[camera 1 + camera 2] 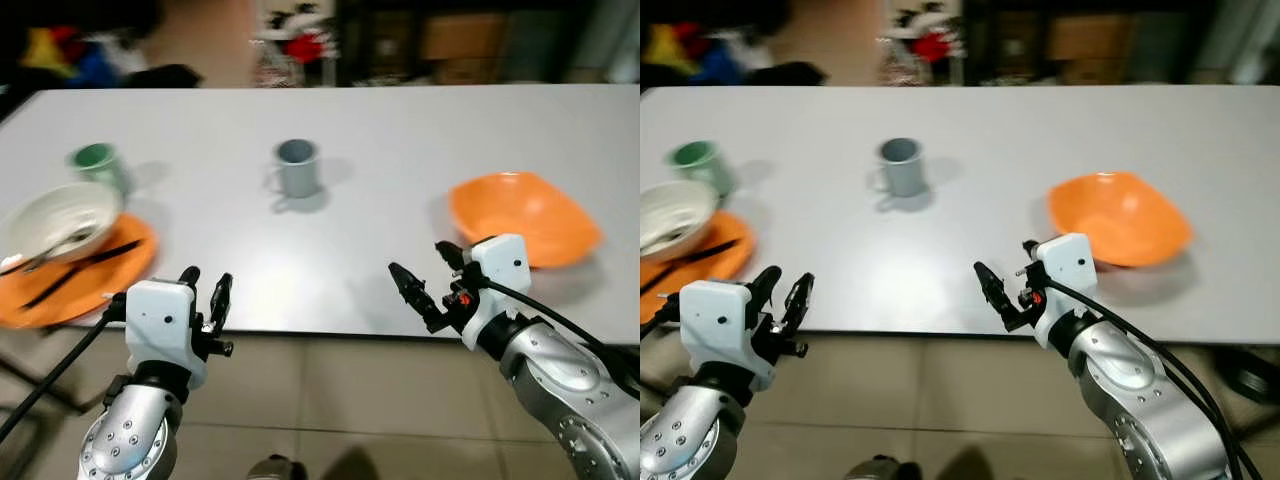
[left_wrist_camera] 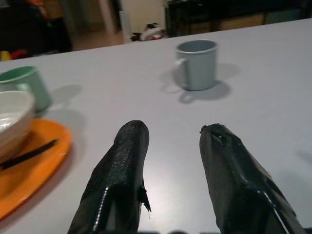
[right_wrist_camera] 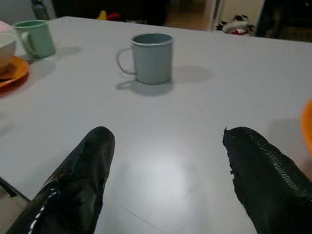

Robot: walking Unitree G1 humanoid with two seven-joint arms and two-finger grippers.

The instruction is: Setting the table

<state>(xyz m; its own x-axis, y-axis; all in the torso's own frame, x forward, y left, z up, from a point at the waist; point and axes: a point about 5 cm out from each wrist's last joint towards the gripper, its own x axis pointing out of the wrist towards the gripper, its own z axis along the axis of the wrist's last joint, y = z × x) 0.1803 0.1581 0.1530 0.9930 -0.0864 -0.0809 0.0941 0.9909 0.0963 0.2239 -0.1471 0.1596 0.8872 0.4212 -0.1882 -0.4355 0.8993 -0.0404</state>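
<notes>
A grey-blue mug (image 1: 296,165) stands mid-table on the white table (image 1: 400,130). At the left, a white bowl (image 1: 60,220) sits on an orange plate (image 1: 110,270) with black cutlery (image 1: 85,268) lying across it. Just behind them is a green mug (image 1: 97,163). An orange bowl (image 1: 525,215) rests at the right. My left gripper (image 1: 205,282) hovers open at the table's front edge, beside the plate. Also open, my right gripper (image 1: 418,258) hangs over the front edge, just left of the orange bowl. Neither holds anything.
The table's front edge (image 1: 300,333) runs just under both grippers, with tiled floor (image 1: 330,400) below it. Dark furniture and coloured clutter (image 1: 300,45) stand behind the far edge. Bare tabletop lies between the grey-blue mug and the grippers.
</notes>
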